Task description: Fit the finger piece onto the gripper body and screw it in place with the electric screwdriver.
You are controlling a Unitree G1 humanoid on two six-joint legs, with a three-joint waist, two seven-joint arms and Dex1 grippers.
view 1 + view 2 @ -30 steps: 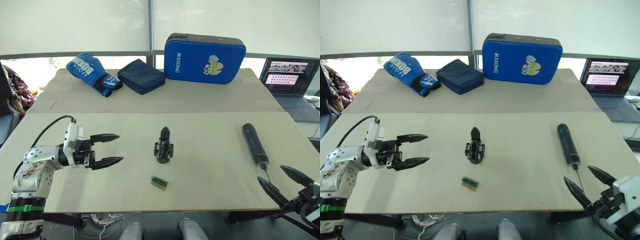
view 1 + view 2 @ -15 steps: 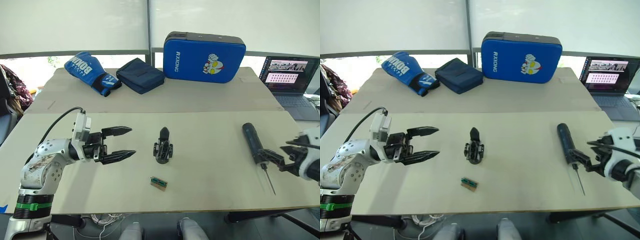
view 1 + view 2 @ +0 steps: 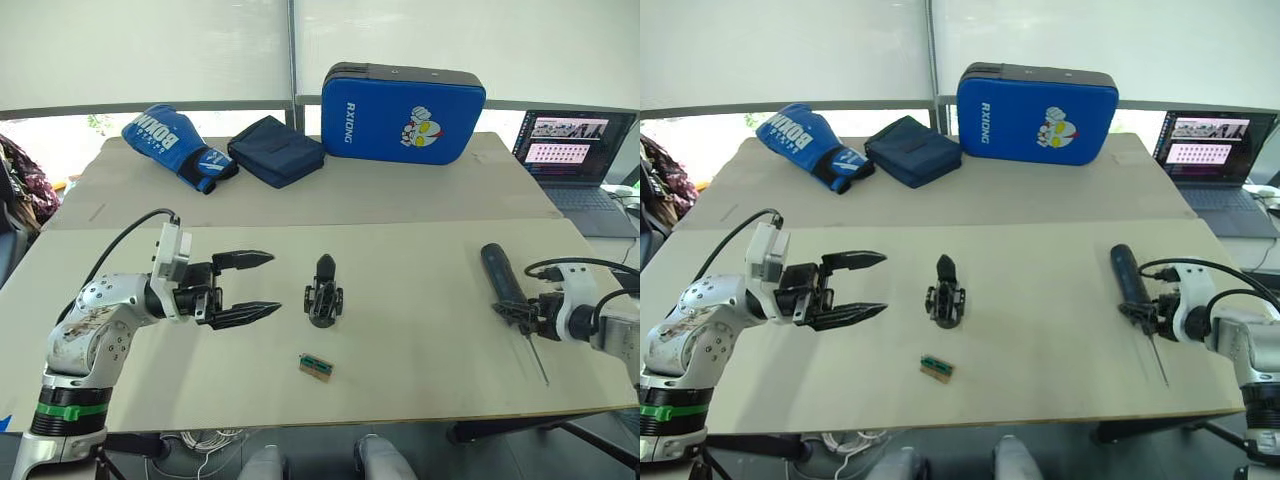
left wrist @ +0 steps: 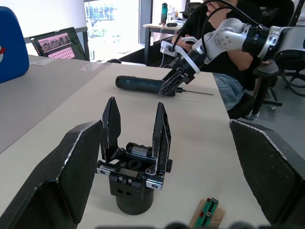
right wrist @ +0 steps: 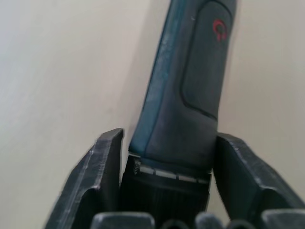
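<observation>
Electric screwdriver [image 3: 503, 281] lies flat on the table [image 3: 400, 370] at the right, long axis running roughly 11 to 5 o'clock: thick grip end toward the far side, thin metal bit pointing back toward the near edge. Right end effector [image 3: 522, 313] sits right on it at the narrow collar where body meets bit. In the right wrist view the two fingers [image 5: 102, 167] bracket the tool body on either side, close against it, but actual clamping contact cannot be confirmed; can't tell gripping from merely straddling. Gripper body [image 3: 324, 296] stands upright near the table centre, well apart from the screwdriver at about 9 o'clock from it, with its black fingers pointing up. Left end effector [image 3: 262, 285] hovers just beside the gripper body at its 9 o'clock, fingers spread wide and aimed at it; clearly the nearer arm for that part. Small green-and-tan block [image 3: 317, 366] lies at 6 o'clock of the gripper body, near the front edge. Judgement: the coming move hinges on the right fingers seating across the tool's axis before any lift.
</observation>
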